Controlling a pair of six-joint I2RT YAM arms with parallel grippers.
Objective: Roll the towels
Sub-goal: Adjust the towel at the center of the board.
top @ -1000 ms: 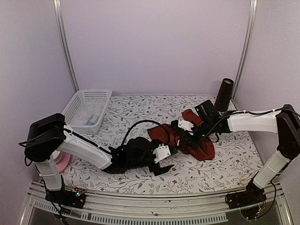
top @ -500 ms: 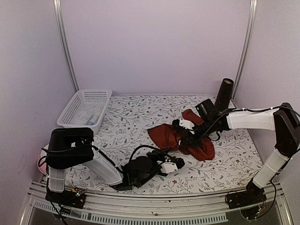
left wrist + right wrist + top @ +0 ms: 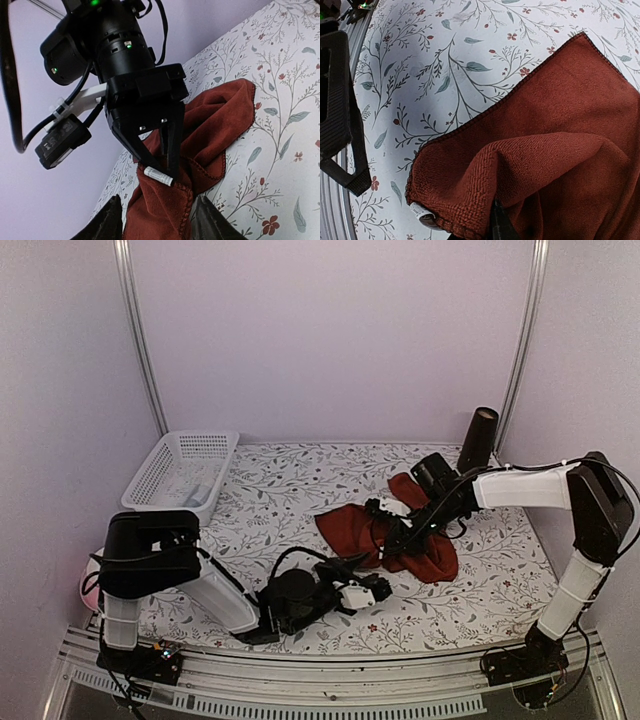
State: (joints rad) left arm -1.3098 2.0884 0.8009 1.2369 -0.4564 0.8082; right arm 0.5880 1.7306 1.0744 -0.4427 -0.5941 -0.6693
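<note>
At the near left edge of the maroon towel, the right gripper has its two fingers pinched together on a raised fold of the cloth. I read this in the left wrist view, where the black fingers meet in a narrow V on the hemmed border. A small white tag sticks out of the hem just below the fingertips. From the pinch the towel hangs away in loose folds and the rest of it lies crumpled on the flowered table.

In front of the towel, nearer the arm bases, the left gripper lies low over the table and points toward the cloth. Its fingers stand apart. I see the towel through the gap between them, but the top view shows the gripper short of the towel's near edge, not touching it.

Outward from the towel:
- The right arm reaches in from the towel's right side, its forearm crossing over the cloth.
- The left arm lies stretched along the table to the towel's near left.
- A black cylinder stands upright just behind the towel, to its right.
- A white mesh basket sits well apart from the towel, to its far left.
</note>
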